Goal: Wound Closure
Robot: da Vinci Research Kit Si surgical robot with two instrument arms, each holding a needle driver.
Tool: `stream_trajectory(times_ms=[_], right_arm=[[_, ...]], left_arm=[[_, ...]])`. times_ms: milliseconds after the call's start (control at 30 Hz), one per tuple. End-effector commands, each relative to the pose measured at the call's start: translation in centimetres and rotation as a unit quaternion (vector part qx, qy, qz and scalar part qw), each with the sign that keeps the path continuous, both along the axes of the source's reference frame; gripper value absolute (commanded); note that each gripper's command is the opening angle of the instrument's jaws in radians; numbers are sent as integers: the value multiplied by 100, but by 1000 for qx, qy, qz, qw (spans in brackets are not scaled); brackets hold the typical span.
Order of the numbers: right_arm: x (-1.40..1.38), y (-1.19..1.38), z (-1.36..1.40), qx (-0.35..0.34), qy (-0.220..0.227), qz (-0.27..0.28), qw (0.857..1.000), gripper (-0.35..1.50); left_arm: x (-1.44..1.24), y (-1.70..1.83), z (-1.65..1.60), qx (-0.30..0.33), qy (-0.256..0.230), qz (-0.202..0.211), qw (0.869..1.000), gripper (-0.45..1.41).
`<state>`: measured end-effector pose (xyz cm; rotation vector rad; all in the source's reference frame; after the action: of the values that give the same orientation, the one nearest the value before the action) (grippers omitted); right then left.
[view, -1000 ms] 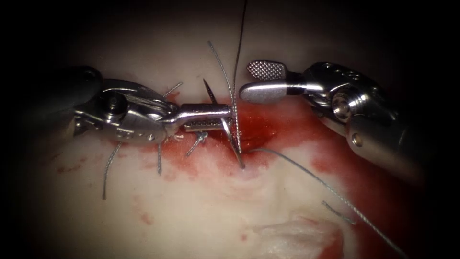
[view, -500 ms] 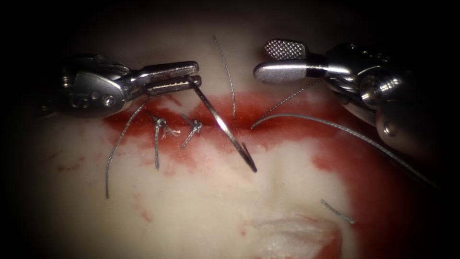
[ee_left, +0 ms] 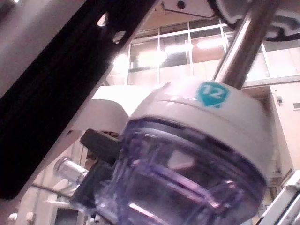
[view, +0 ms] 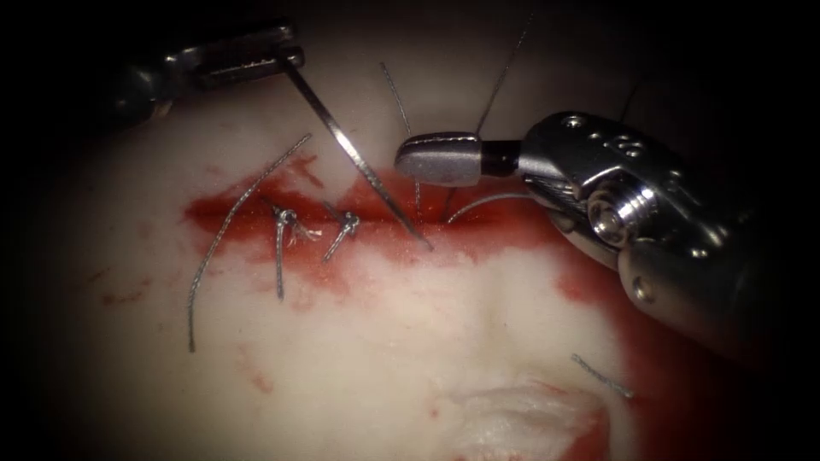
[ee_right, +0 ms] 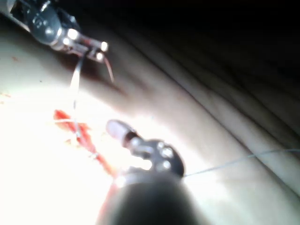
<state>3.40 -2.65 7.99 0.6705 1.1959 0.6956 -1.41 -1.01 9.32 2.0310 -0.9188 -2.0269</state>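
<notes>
**Two tools over the cut, needle lifted clear in the left one**

Two end effectors worked above the tissue. The left end effector was pressed together on the needle, pinching it close to one end of its curve. It sat high and toward the left of the cut. The needle's body slanted down and to the right, its free end over the middle of the cut. That end appeared to lie above the surface rather than buried in it.

A second earlier the same tool held the needle low in the cut. Since then it had drawn the needle out and carried it up and to the left. The step in hand was judged to be that draw-out, with thread trailing from the cut toward the right.

The right end effector hung just above the cut, right of its middle. Its jaws looked pressed together, where earlier they stood spread. Whether any thread lay between them could not be made out.

Two tied knots sat on the left stretch of the cut. A cut end of thread lay on the tissue at lower right, and red fluid stained the margins.

The next move would probably call for keeping the needle's free end off the tissue. It would also call for keeping the trailing thread clear of the knots.
</notes>
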Motion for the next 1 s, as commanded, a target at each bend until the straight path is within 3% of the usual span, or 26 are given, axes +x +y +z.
stream_trajectory(times_ms=[33,133,433,567,700,833,967,1000], right_arm=[[21,2,3,33,9,-27,999,-35],[31,-11,7,77,18,-68,995,-35],[45,-50,9,135,10,-151,979,-35],[28,-67,-2,206,3,-200,958,-35],[1,-80,-10,258,-19,-216,941,-35],[-17,-82,-12,280,-56,-225,932,-35],[-32,-82,-13,306,-69,-225,922,-35],[-35,-82,-14,311,-72,-225,921,-35]], left_arm=[[-2,17,-10,-24,1,-7,1000,-45],[8,25,-17,-78,20,-18,997,-45],[26,37,-18,-129,52,-58,989,-45],[32,37,-17,-186,87,-59,977,-45],[34,37,-11,-247,153,-25,957,-45],[40,37,-6,-337,228,-18,914,-45],[49,33,-7,-413,373,48,830,-45],[53,31,-8,-439,412,73,795,-45]])
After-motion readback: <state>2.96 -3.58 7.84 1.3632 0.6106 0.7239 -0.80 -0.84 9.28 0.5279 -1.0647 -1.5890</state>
